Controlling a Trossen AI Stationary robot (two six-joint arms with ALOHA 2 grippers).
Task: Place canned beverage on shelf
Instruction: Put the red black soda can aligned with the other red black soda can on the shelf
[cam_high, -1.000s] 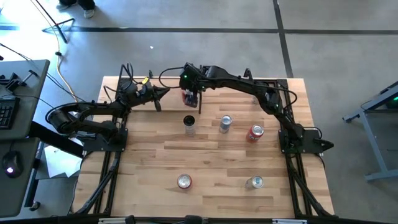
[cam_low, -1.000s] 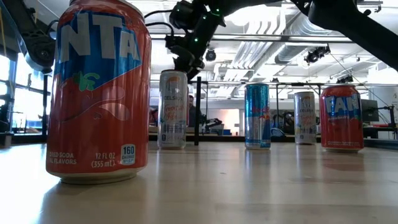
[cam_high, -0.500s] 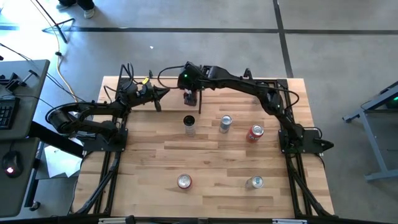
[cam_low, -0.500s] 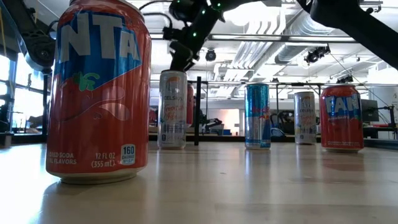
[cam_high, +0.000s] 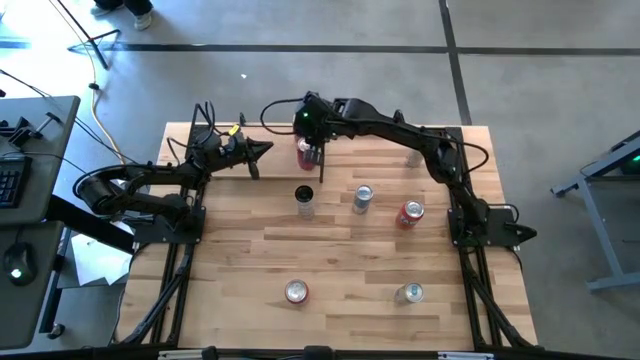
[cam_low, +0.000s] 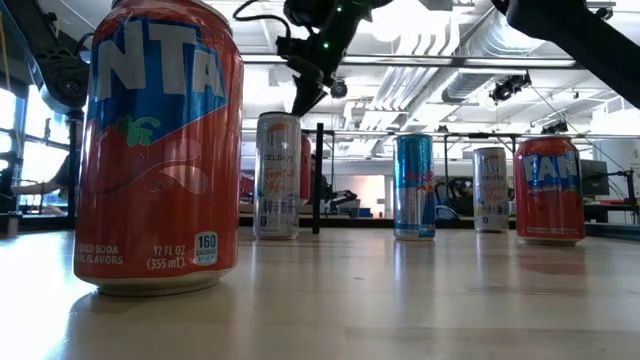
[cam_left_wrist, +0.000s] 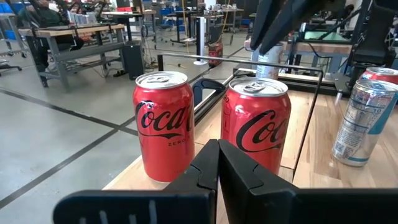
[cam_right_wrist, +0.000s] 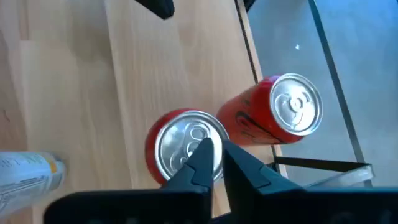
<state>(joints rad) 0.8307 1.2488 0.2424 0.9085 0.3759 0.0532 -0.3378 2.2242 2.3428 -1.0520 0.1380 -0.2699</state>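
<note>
Two red cola cans stand upright side by side on the pale shelf board (cam_right_wrist: 168, 56) at the table's far edge, beside a thin black rod upright (cam_left_wrist: 309, 118). My right gripper (cam_right_wrist: 214, 152) hovers shut above one can (cam_right_wrist: 171, 143), clear of its lid; in the low view its tip (cam_low: 303, 100) is well above that can (cam_low: 305, 170). The second can (cam_right_wrist: 289, 109) stands next to it. My left gripper (cam_left_wrist: 217, 152) is shut, level, just left of both cans (cam_left_wrist: 163, 124), (cam_left_wrist: 256, 124), touching nothing.
Several more cans stand on the slatted tabletop: a slim one (cam_high: 304, 200), a silver one (cam_high: 362, 198) and a red one (cam_high: 410, 213) mid-table, a red one (cam_high: 296, 291) and a silver one (cam_high: 409, 293) near the front. Open wood lies between the rows.
My right gripper has risen straight up from the red can on the shelf and shut its fingers above it. The can stays standing where it was. My left arm has kept still.
</note>
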